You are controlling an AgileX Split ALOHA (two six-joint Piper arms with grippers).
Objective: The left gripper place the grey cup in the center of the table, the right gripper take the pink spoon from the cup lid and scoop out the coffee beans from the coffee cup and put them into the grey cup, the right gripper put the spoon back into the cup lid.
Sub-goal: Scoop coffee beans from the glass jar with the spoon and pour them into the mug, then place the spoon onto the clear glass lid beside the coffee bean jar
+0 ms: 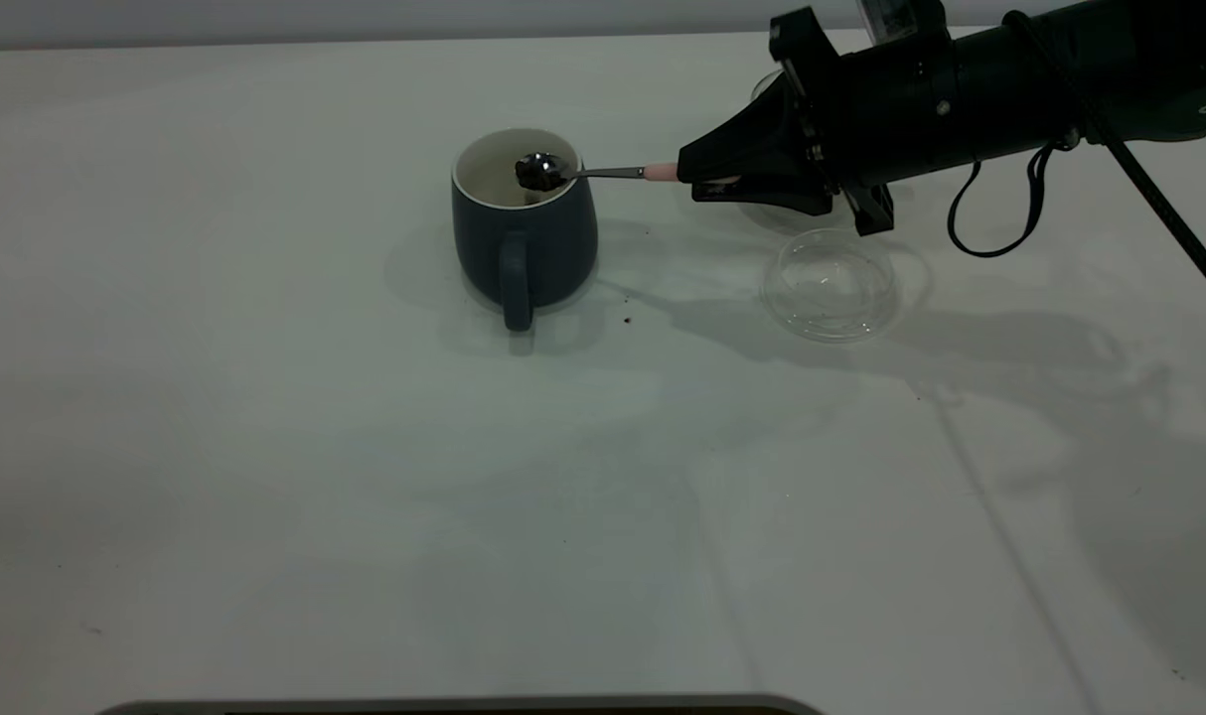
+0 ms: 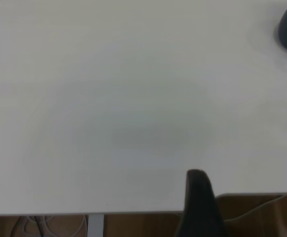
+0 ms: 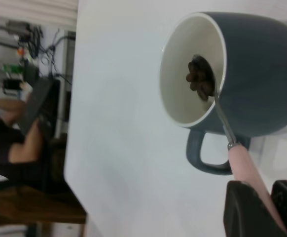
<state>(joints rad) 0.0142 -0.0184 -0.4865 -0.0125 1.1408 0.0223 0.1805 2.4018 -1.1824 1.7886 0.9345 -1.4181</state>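
Exterior view: right gripper (image 1: 707, 179) pinches the pink spoon (image 1: 603, 173), beans (image 1: 535, 175) heaped over the grey cup (image 1: 524, 223); any wobble could scatter them across the tabletop (image 1: 265, 447).

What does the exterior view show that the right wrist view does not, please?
Only the exterior view shows the clear cup lid lying on the table below the right claw, and stray specks beside the grey cup. Only the right wrist view shows a seated person beyond the table edge. Both show the right claw gripping the pink spoon, its bowl loaded with coffee beans over the cup's mouth. The left claw appears in neither.
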